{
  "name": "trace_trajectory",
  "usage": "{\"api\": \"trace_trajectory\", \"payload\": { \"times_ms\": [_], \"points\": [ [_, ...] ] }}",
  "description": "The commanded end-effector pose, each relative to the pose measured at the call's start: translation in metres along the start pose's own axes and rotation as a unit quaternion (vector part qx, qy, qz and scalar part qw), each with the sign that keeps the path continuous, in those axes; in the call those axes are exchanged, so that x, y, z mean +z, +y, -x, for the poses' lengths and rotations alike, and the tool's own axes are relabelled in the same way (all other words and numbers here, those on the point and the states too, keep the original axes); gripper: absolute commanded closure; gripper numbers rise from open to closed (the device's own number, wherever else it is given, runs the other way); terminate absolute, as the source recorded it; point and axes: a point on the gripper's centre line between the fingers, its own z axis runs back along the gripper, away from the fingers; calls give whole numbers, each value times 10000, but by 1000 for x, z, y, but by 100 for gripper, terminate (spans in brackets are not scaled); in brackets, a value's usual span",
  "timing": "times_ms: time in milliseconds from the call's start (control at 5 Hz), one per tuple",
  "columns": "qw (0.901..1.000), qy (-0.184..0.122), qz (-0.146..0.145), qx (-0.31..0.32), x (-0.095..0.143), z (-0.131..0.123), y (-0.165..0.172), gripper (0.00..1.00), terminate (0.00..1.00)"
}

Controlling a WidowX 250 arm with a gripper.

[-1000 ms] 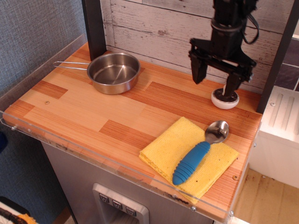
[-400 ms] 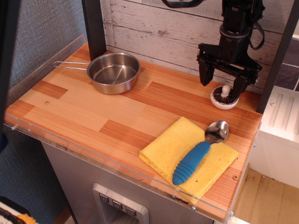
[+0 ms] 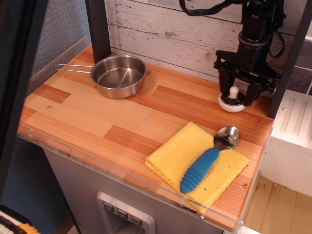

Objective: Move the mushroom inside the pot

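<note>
The mushroom [image 3: 232, 102] lies cap-down at the back right of the wooden table, its white knob stem pointing up. My black gripper [image 3: 239, 96] hangs straight over it, open, with one finger on each side of the stem and the tips low around the cap. It holds nothing. The pot [image 3: 118, 74] is a shiny steel pan at the back left, empty, with its thin wire handle pointing left.
A yellow cloth [image 3: 197, 161] lies at the front right with a blue-handled metal spoon [image 3: 206, 161] on it. A dark post [image 3: 99, 27] stands behind the pot. A plank wall runs along the back. A clear plastic lip edges the table front.
My gripper has moved right and down, from above and left of the mushroom to straddling its stem. The mushroom, pot and spoon have not moved.
</note>
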Motion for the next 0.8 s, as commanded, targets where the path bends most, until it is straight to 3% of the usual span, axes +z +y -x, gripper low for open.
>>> {"api": "trace_trajectory", "payload": {
  "times_ms": [0,200,400,600],
  "points": [
    [9999,-154,-28,-43,12,-4,-3,100,0],
    [9999,-143,31,-26,14,-4,-1,100,0],
    [9993,-323,88,142,34,1,9,100,0],
    [9971,-528,-28,548,66,23,39,100,0]
  ]
}}
